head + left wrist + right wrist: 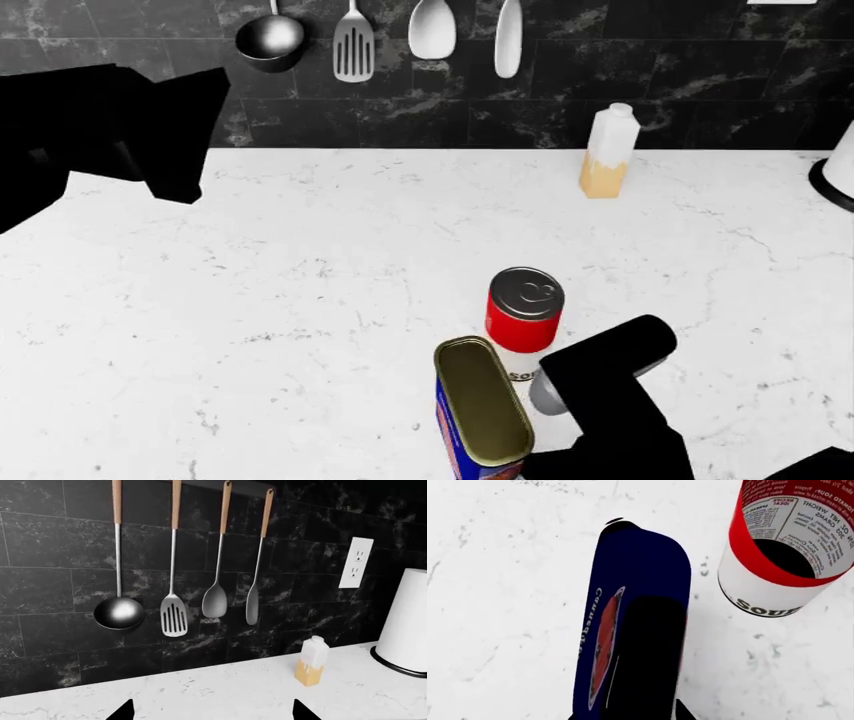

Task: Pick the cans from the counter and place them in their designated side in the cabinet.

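Observation:
The blue oblong can with a gold lid sits between my right gripper's jaws, which are closed on its sides; it shows at the bottom centre of the head view. The red-and-white soup can with a grey lid stands upright on the white counter just beyond it, and also shows in the right wrist view. My left gripper is open and empty, held high over the counter's back left, facing the black tiled wall.
A white and tan carton-like bottle stands by the back wall and also shows in the left wrist view. Several utensils hang on the wall. A white cylinder on a black base stands at the far right.

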Controlling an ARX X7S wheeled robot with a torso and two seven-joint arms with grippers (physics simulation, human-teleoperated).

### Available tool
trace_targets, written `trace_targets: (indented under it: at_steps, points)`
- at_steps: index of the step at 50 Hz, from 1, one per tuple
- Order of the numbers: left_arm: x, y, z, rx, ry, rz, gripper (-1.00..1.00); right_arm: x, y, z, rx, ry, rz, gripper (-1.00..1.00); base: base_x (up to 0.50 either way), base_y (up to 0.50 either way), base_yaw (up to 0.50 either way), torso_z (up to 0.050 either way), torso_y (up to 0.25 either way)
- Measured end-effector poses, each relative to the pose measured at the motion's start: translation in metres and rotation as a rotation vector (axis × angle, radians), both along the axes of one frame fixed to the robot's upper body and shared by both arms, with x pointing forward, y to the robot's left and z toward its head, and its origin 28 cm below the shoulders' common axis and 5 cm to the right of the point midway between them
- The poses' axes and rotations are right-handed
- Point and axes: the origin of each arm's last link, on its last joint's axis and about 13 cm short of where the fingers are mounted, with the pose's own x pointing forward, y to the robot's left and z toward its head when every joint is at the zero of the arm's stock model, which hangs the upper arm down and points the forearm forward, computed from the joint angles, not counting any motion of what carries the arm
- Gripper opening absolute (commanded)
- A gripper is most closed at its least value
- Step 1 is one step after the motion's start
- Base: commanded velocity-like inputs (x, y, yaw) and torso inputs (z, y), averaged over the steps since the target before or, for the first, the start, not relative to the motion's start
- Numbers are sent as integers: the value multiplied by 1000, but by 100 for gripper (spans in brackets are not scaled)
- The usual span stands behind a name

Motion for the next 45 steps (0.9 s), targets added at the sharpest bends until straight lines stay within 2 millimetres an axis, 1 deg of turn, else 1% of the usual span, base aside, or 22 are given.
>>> trace_targets:
  at_steps: [12,22,30,45]
  points:
    - [-1,0,0,-5,0,-1,100,1,1,0,-11,-18,30,-100,0,0,0,0,0]
    - [-3,-1,1,-7,-6,-3,100,1,1,6,-31,-87,107,-100,0,0,0,0,0]
    - [-4,-2,3,-10,-12,-3,100,3,2,21,-32,-166,158,-100,0,0,0,0,0]
    - [-6,-3,4,-12,-17,-4,100,9,3,61,21,-326,171,-100,0,0,0,0,0]
